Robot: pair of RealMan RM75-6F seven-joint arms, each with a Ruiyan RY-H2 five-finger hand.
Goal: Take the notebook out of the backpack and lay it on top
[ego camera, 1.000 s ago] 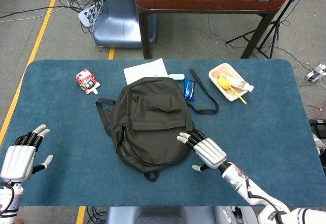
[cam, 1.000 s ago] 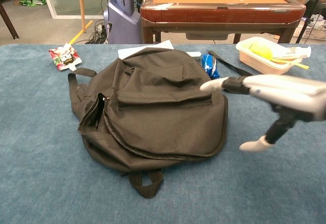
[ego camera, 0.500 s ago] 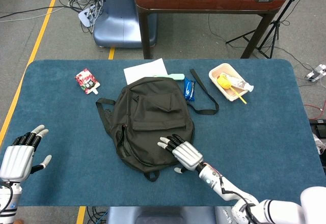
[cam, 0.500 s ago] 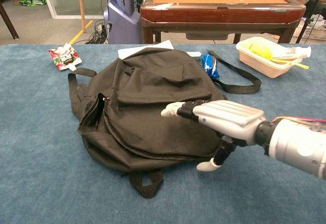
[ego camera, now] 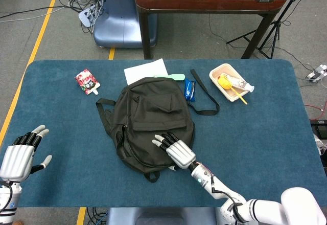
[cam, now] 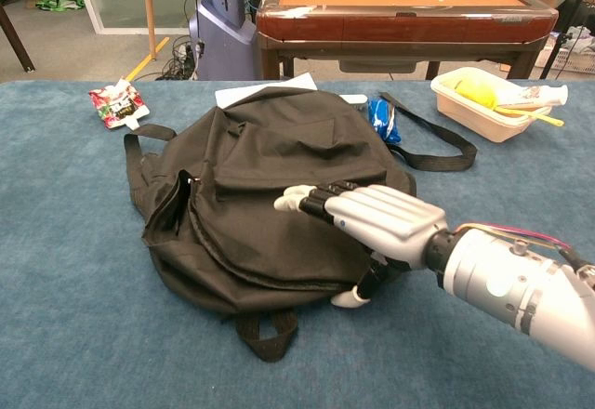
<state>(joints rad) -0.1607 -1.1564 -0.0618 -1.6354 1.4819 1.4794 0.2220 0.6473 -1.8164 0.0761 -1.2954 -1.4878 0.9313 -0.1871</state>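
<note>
- Over the lower right of the backpack (ego camera: 152, 122), our right hand (ego camera: 175, 149) now lies with fingers stretched flat and apart, holding nothing; whether the palm actually presses the fabric we cannot tell.
- A second ago this hand hung off the bag's 4 o'clock edge, above the bare surface (ego camera: 265, 133); half a second ago it had reached the rim, and since then we have slid it a little further toward 10 o'clock, onto the front panel.
- From the chest view the right hand (cam: 372, 218) points its fingertips toward the curved zipper seam (cam: 270, 274), thumb hanging just past the bag's near edge.
- Our left hand (ego camera: 20, 153) has not moved: it waits open, fingers spread, well apart from the bag at 8 o'clock.
- Of the notebook nothing shows; we judge it is still inside the backpack, since the main compartment looks zipped except for a gap at the 9 o'clock side.
- We read the shift as a move to steady or feel for the bag before opening it; extraction has not yet begun.
- Further out, a white sheet (ego camera: 144, 71) peeks from under the bag at 12 o'clock, a blue packet (ego camera: 189, 89) lies at 1 o'clock, a tray (ego camera: 231, 82) at 2 o'clock, and a red pouch (ego camera: 87, 80) at 10 o'clock.
</note>
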